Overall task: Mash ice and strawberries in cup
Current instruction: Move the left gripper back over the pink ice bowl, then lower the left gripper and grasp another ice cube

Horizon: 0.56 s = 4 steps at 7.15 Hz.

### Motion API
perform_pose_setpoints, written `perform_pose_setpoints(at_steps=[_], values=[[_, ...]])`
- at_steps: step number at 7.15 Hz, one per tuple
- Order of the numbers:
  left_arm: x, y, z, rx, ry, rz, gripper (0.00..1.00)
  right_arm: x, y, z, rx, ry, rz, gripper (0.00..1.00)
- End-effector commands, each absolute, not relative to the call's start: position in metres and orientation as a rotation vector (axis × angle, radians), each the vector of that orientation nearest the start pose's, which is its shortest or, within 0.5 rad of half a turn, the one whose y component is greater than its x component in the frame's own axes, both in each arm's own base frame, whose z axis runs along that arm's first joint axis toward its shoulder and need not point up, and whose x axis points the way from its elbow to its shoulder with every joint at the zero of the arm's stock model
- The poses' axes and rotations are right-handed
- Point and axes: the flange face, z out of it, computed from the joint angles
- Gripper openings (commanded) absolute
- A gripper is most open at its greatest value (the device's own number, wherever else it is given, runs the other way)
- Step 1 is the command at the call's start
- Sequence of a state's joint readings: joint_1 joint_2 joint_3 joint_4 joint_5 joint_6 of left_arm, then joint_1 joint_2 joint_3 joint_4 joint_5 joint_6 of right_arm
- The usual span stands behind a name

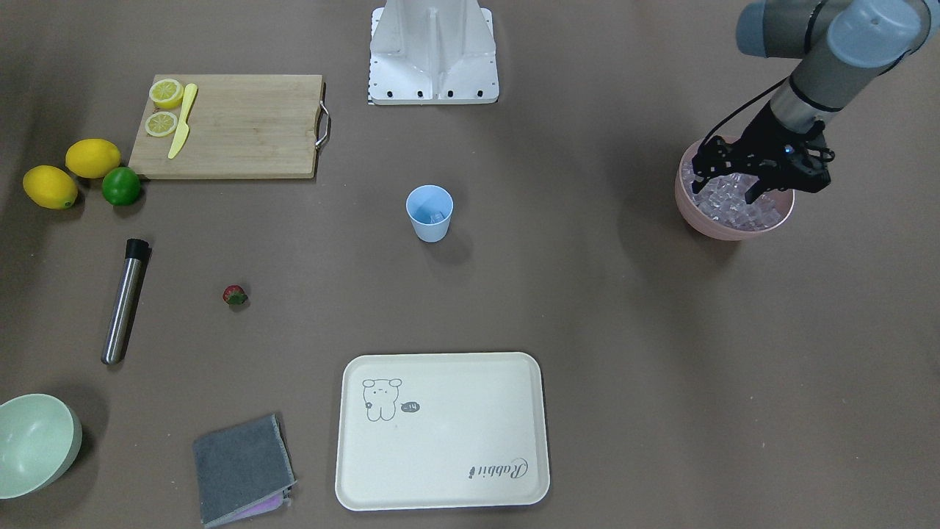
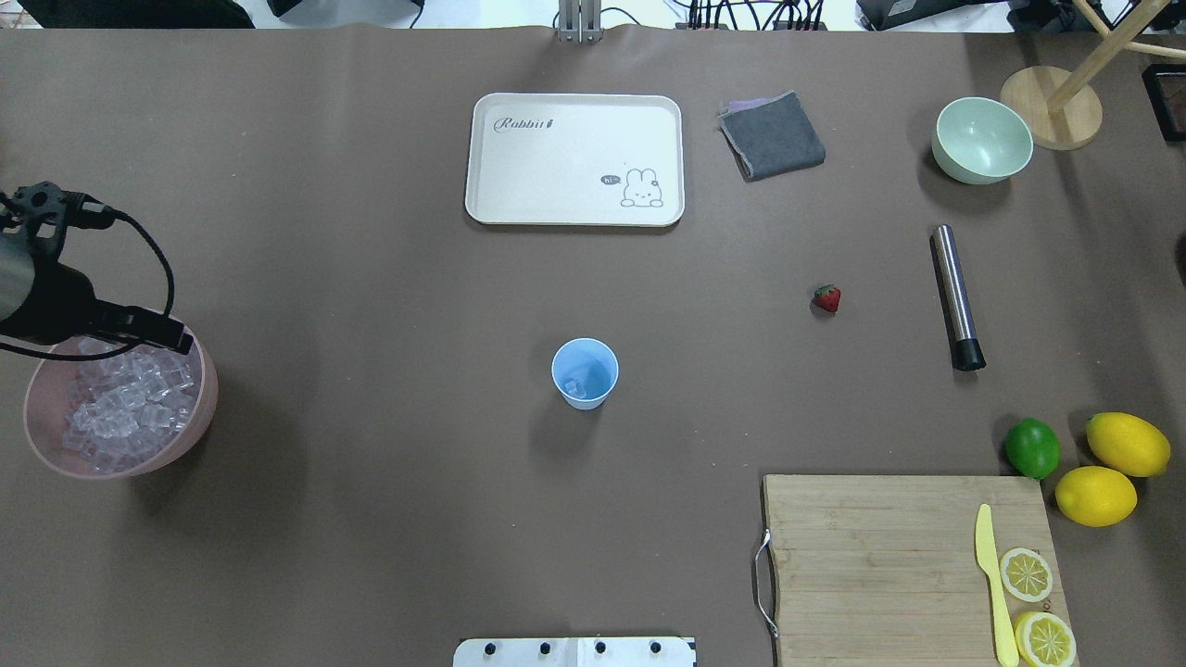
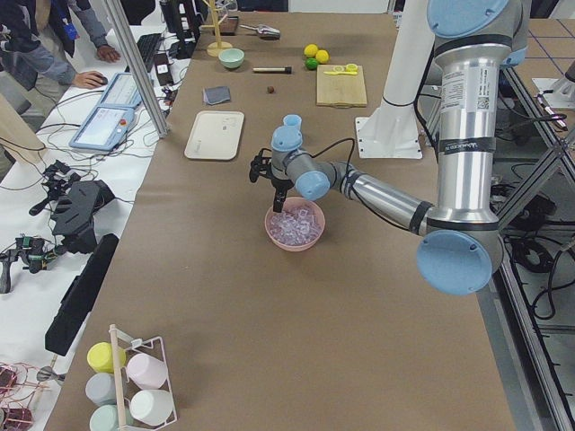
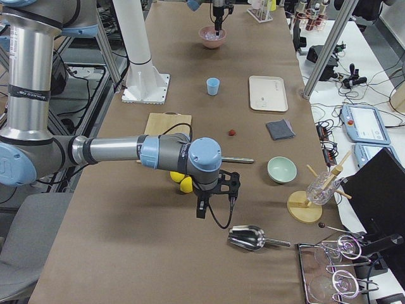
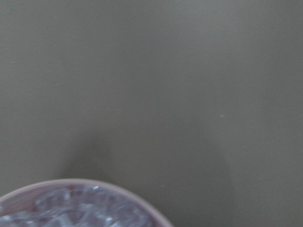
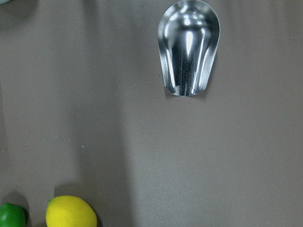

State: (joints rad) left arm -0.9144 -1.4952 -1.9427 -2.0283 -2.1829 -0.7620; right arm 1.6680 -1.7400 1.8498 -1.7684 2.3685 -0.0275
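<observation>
Left pincer [image 1: 728, 185], jaws spread, tips down at the small clear ice cubes [image 1: 743, 210] in the round pink bowl [image 1: 699, 220]; small light-blue plastic cup [image 2: 585, 372] lies at 3 o'clock overhead, well apart, left arm nearer.

Two lemons [image 1: 92, 157] [image 1: 49, 186]; two bowls [image 1: 716, 229] [image 1: 33, 444]; one cup [image 1: 429, 220] — one strawberry [image 1: 234, 294].

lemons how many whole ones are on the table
2. One lemon lies beside the lime, the other lemon next to it, nearer the cutting board. The two cut halves on the board are not counted.
</observation>
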Motion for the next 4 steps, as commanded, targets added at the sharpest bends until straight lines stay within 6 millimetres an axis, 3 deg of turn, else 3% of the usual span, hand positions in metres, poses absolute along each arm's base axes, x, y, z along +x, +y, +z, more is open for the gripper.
perform_pose_setpoints(at_steps=[1, 2, 4], values=[[0.183, -0.396, 0.51, 0.196, 0.931, 0.162, 0.97, 0.101, -0.405, 0.616, -0.033, -0.801, 0.1, 1.0], [0.181, -0.394, 0.525, 0.199, 0.931, 0.153, 0.97, 0.101, -0.405, 0.616, -0.034, -0.801, 0.1, 1.0], [0.184, -0.392, 0.531, 0.21, 0.96, 0.141, 0.93, 0.101, -0.405, 0.616, -0.033, -0.799, 0.1, 1.0]])
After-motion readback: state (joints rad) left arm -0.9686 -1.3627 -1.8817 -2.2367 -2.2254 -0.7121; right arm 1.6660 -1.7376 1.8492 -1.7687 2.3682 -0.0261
